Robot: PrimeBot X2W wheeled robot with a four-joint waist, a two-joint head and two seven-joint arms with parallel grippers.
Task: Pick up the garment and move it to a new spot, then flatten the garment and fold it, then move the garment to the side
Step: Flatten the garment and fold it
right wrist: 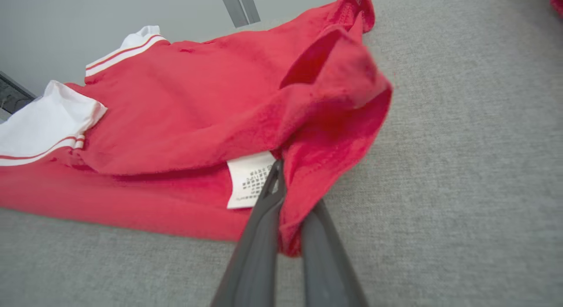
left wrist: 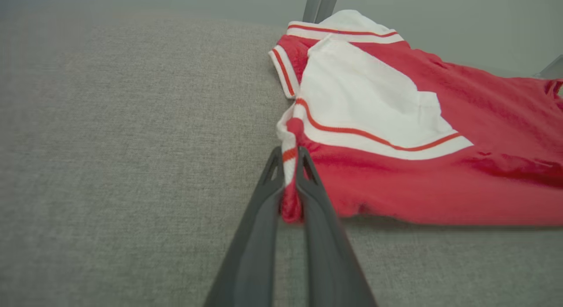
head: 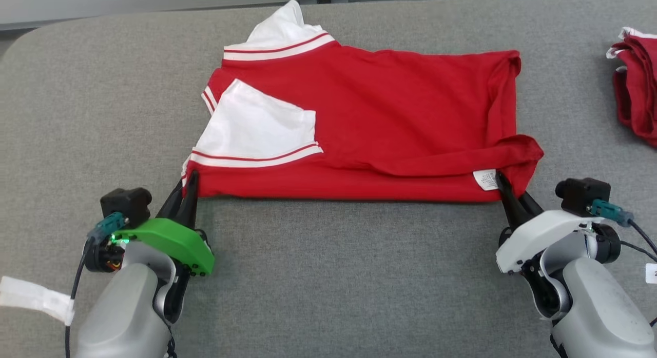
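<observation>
A soft, light, floppy shirt lies half-folded mid-table, with the left gripper and right gripper each clenched on a near corner, probably the surest holds.

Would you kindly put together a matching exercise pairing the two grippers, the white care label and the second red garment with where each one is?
1. left gripper
2. right gripper
3. care label
4. second red garment

A. far right on the table, apart from the garment
B. shut on the garment's near corner by the white sleeve
C. sewn at the garment's near edge
D. shut on the garment's near corner at its plain red end

Pairs: 1-B; 2-D; 3-C; 4-A
</observation>
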